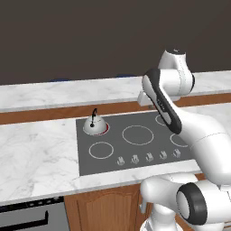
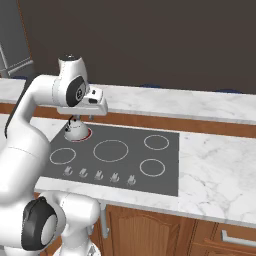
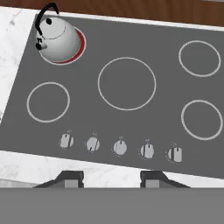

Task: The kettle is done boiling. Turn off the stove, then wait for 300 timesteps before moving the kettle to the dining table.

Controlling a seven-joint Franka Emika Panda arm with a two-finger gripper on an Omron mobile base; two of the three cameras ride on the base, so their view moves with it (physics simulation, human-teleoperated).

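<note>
Surveying left to right in the hand view: white marble counter [image 3: 11,48] borders the stove [image 3: 131,113] on its left edge and along its front. The kettle [image 3: 57,37] stands on the back-left burner [image 3: 79,45], whose ring glows red around the kettle's base; its black handle arches over the lid knob. Below it is a white front-left ring [image 3: 48,102], bare. A larger ring [image 3: 127,83] marks the middle of the stove, and two smaller rings lie at the right, back [image 3: 199,58] and front [image 3: 202,119], all bare. Five grey knobs [image 3: 120,148] run in a row along the stove's front edge.

Nothing stands between the gripper [image 3: 111,178] and the knob row. The fingers [image 3: 70,178] are spread apart with nothing between them, tips just in front of the knobs over the front counter strip. The kettle lies well apart from the gripper, toward the far left corner of the stove.

In the left base view the arm [image 1: 164,103] reaches over the stove's right half, with the kettle to its left. Behind the counter a second marble slab, the table [image 1: 58,92], runs across both base views. Wooden cabinet doors [image 2: 150,230] sit under the counter.
</note>
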